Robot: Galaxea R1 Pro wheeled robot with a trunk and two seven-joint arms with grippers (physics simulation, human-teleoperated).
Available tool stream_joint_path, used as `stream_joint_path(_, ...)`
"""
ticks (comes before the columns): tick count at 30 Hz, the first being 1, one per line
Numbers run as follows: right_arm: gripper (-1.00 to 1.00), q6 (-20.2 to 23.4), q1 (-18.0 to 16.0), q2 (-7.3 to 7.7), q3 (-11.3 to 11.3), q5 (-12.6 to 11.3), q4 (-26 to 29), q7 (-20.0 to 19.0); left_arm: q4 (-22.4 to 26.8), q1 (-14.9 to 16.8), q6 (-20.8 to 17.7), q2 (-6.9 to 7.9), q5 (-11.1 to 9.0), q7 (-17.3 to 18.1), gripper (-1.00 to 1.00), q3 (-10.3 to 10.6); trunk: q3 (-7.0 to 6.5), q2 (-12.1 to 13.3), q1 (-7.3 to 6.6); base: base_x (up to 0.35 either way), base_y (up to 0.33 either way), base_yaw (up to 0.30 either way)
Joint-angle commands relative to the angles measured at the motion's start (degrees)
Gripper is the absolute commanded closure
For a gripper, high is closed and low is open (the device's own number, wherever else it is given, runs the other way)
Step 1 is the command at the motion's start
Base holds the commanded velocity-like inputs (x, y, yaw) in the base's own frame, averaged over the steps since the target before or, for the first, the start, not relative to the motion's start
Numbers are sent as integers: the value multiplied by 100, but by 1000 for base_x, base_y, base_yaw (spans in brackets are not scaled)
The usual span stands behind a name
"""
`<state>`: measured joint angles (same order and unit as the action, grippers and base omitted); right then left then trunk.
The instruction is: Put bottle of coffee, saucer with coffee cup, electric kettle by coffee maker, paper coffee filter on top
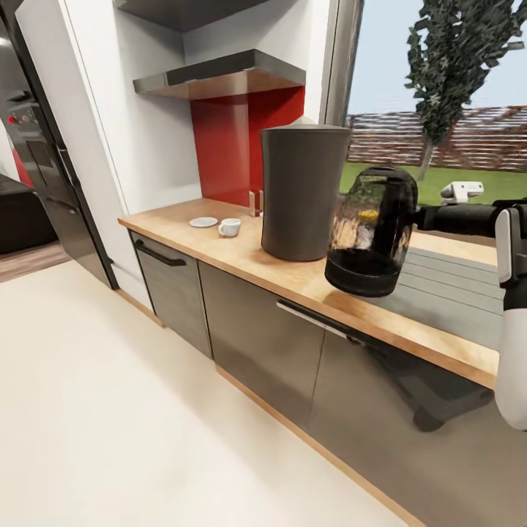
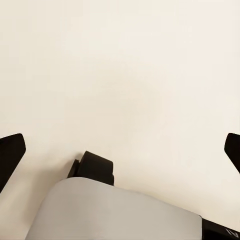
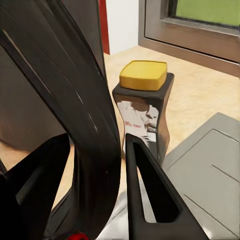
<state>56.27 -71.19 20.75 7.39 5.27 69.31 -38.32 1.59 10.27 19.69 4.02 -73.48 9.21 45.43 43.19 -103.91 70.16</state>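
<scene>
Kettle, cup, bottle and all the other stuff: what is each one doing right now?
Kettle: held up above the counter by its handle, tilted.
Right pincer: shut on the kettle handle.
Left pincer: open, holding nothing.
Coffee maker: upright on the counter.
Coffee bottle: upright on the counter, yellow lid on.
Cup: upright, beside the saucer, not on it.
Saucer: flat on the counter, nothing on it.

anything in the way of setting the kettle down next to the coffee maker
The right gripper holds the electric kettle over the countertop, right of the coffee maker. The bottle of coffee already stands on the counter just beyond the kettle, so it probably crowds that landing spot.
</scene>
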Motion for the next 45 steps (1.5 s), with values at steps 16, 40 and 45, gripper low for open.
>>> stream_joint_path(16, 100, 24, 26, -1, 8, 26, 4, -62, 0, 2, 8, -4, -61, 29, -100, 36, 5, -3, -1, 49, 34, 0)
stream_joint_path(40, 100, 24, 26, -1, 8, 26, 4, -62, 0, 2, 8, -7, -61, 29, -100, 36, 95, -203, 109, 44, 31, 0)
stream_joint_path(45, 100, 24, 26, -1, 8, 26, 4, -62, 0, 2, 8, -7, -61, 29, -100, 36, 113, -243, 131, 0, 0, 0)
